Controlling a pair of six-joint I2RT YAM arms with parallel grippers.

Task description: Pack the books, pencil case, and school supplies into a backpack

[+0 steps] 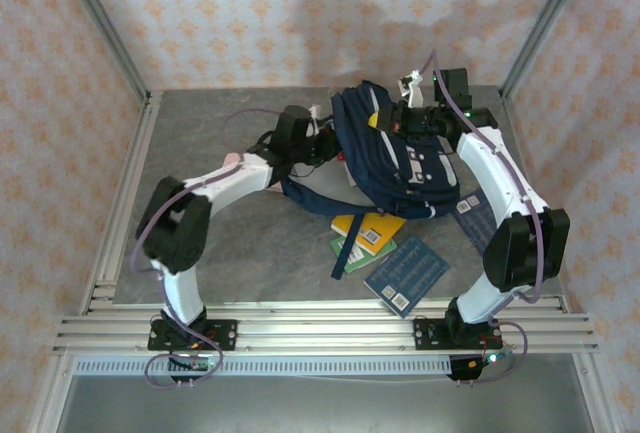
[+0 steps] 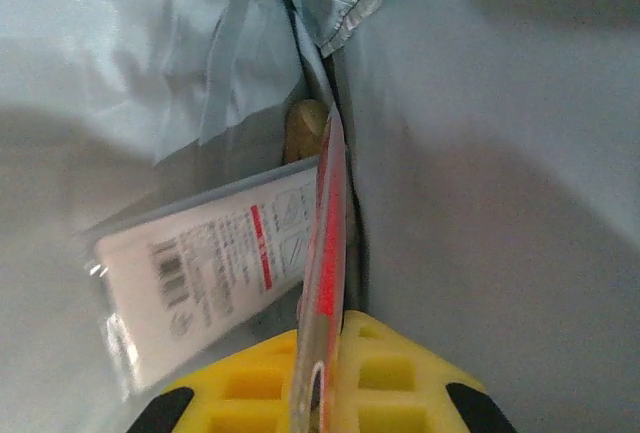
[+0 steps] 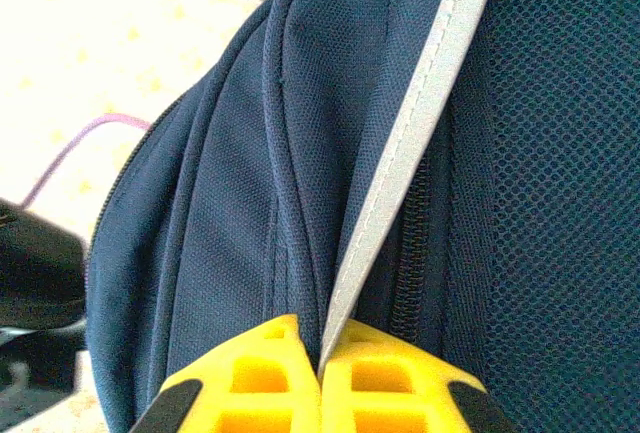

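Both pinch shut: left fingers on the red packet inside the backpack, right fingers on its grey stripe.

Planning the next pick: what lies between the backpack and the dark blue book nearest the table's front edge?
The orange-yellow book, overlapping the green book, seen in the top external view.

A barcode marks the white packet; its print is unreadable.

Between the yellow left jaws is a bright red packet, just left of them a white packet with red markings and black barcode; between the yellow right jaws, the navy backpack's pale grey stripe.
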